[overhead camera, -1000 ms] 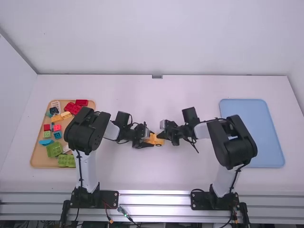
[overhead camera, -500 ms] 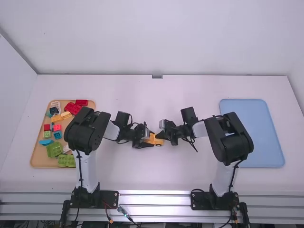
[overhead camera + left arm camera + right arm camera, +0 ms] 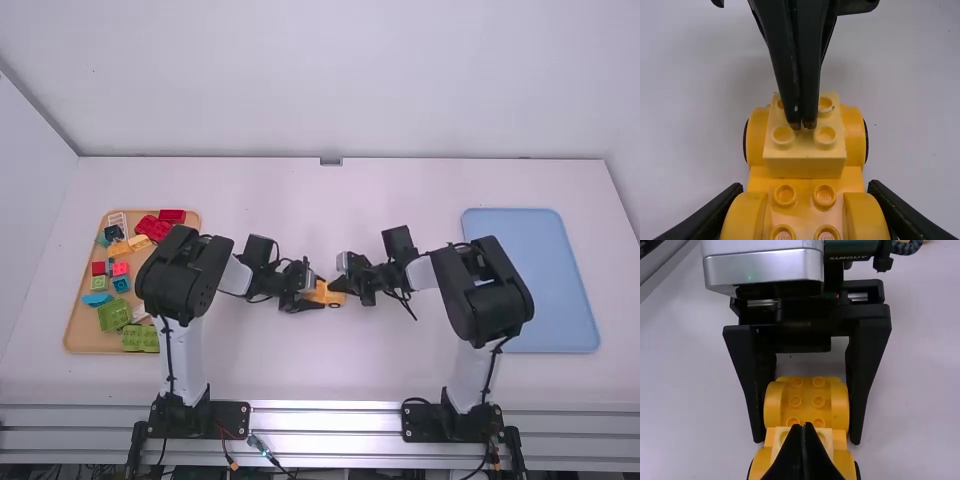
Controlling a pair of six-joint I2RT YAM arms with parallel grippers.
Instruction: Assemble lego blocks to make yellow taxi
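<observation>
Partly hidden, pale brick (image 3: 805, 166) beneath right pincer (image 3: 335, 286), tips together; left pincer (image 3: 320, 293) tight on chassis (image 3: 805, 205).

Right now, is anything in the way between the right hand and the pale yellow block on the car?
Nothing that I can see. The right hand is shut, its tips right at the top of the pale yellow block. The left hand grips the yellow wheeled base from both sides, not in between.
</observation>
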